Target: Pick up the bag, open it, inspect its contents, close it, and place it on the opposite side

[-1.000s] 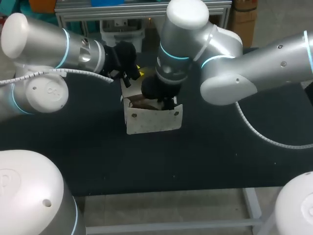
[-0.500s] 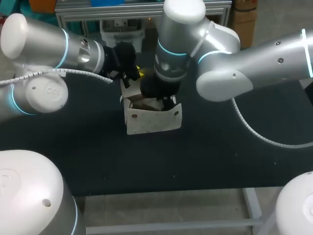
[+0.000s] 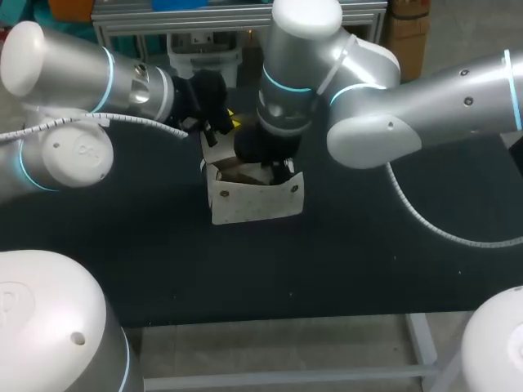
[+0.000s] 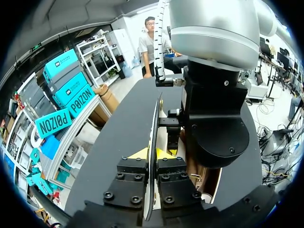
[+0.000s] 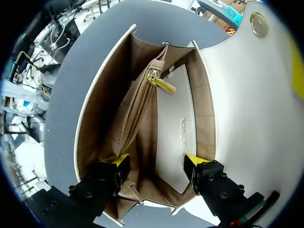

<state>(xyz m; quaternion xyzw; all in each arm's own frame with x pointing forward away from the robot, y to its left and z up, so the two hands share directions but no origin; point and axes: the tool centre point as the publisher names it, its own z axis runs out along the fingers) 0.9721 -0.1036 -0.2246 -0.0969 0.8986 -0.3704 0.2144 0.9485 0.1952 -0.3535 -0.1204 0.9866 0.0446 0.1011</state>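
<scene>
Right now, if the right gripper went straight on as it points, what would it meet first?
Likely the tan zipped divider inside the white bag; the right gripper points into its open mouth. Depth is unclear.

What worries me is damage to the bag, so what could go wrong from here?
1. The left end effector pinches only the thin edge of the flap; it might slip free and fall against the right arm.
2. The right end effector is open at the mouth of the bag; going lower, a finger could snag the zipper pull or the lining.
</scene>
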